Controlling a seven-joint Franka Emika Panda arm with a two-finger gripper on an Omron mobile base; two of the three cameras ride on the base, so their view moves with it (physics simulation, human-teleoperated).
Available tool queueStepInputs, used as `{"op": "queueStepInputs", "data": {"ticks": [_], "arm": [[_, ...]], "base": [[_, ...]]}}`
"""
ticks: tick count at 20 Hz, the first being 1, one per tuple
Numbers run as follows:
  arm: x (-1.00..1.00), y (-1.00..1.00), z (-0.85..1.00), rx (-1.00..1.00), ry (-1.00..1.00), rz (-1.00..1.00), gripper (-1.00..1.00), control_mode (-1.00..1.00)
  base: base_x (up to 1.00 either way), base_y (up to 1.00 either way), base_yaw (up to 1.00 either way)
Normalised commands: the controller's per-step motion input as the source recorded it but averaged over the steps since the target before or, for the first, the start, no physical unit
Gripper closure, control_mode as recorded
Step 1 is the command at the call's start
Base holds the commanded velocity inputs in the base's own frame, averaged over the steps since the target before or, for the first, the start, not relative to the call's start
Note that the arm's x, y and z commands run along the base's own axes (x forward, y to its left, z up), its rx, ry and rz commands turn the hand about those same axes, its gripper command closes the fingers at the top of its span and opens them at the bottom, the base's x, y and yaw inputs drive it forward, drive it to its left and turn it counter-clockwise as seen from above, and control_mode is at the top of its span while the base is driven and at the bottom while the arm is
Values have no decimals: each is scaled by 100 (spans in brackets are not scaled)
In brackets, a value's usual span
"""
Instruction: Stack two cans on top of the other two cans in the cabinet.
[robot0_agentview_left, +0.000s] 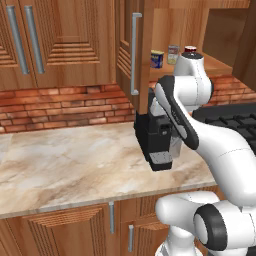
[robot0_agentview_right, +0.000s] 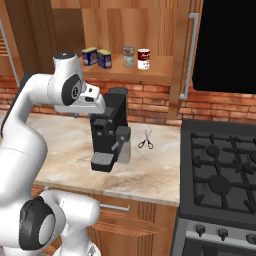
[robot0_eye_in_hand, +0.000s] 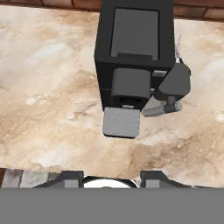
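The cabinet (robot0_agentview_right: 150, 75) stands open, its ridged door (robot0_agentview_left: 128, 50) swung out with one long silver handle. Several cans stand side by side on its shelf, none stacked: two blue cans with yellow labels (robot0_agentview_right: 90, 56) (robot0_agentview_right: 104, 58), a pale green can (robot0_agentview_right: 128, 56) and a white can with a red top (robot0_agentview_right: 144, 58). From the left base view I see one blue can (robot0_agentview_left: 157, 59), the green can (robot0_agentview_left: 173, 54) and the red-topped can (robot0_agentview_left: 190, 49) behind my arm. My gripper (robot0_eye_in_hand: 111, 179) hangs well below the shelf, above the counter, pointing down at a coffee machine. Its fingers are apart and hold nothing.
A black coffee machine (robot0_agentview_right: 107, 130) sits on the marble counter (robot0_agentview_left: 65, 160) under the cabinet. Scissors (robot0_agentview_right: 145, 140) lie to its right. A gas stove (robot0_agentview_right: 220, 170) adjoins the counter, with a dark appliance (robot0_agentview_right: 225, 45) above it. A closed two-handle cabinet (robot0_agentview_left: 55, 40) hangs at left.
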Motion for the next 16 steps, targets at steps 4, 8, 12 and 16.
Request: {"op": "queueStepInputs", "data": {"ticks": [4, 8, 12, 16], "arm": [[0, -6, 3, 0, -3, 0, -100, -100], [0, -8, 16, 0, -7, 0, -100, -100], [0, -5, 22, 0, -14, 0, -100, -100], [0, 0, 27, 0, -22, 0, -100, -100]], "base": [[0, 0, 0], [0, 0, 0], [0, 0, 0], [0, 0, 0]]}}
